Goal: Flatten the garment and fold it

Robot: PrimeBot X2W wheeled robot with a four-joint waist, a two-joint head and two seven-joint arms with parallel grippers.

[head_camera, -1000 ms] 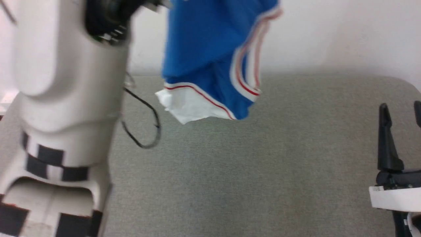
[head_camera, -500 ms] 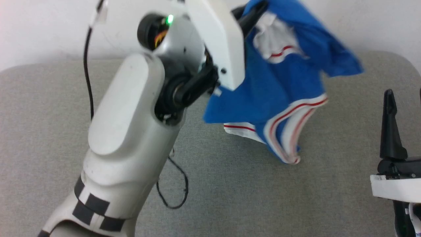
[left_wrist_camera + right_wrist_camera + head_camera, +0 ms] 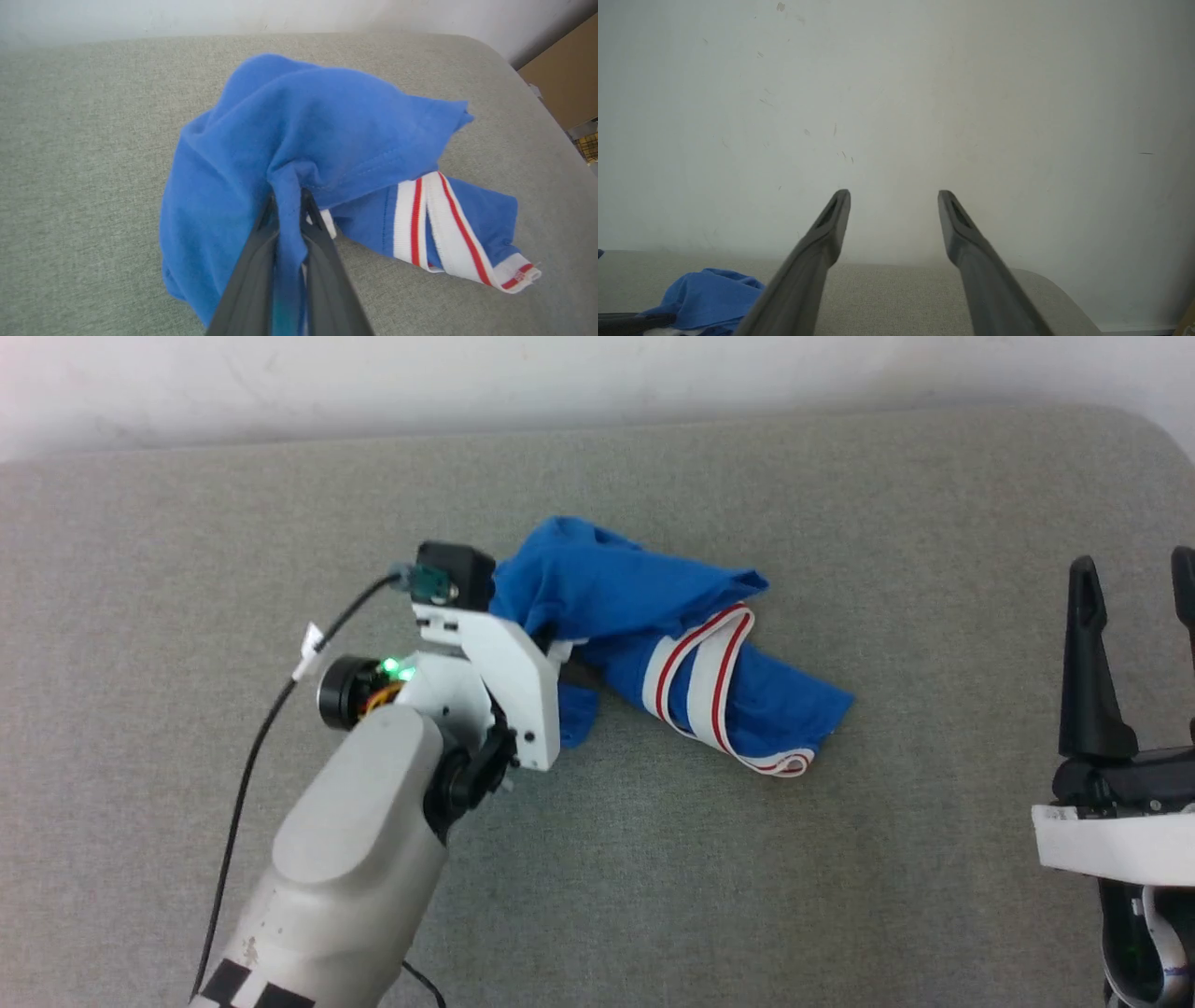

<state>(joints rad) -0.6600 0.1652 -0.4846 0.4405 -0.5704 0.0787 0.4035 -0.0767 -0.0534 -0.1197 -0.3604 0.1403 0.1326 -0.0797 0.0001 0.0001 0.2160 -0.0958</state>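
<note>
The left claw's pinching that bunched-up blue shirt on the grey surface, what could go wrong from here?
The left claw pinches a thick fold, so pulling may drag the whole garment instead of spreading it. The striped trim lies twisted across the heap and could end up tangled.

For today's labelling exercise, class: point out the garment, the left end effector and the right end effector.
garment [image 3: 616, 583]: head view, blue body fabric.
left end effector [image 3: 288, 200]: left wrist view, between its fingertips pinching cloth.
right end effector [image 3: 894, 195]: right wrist view, gap between open fingertips.
</note>
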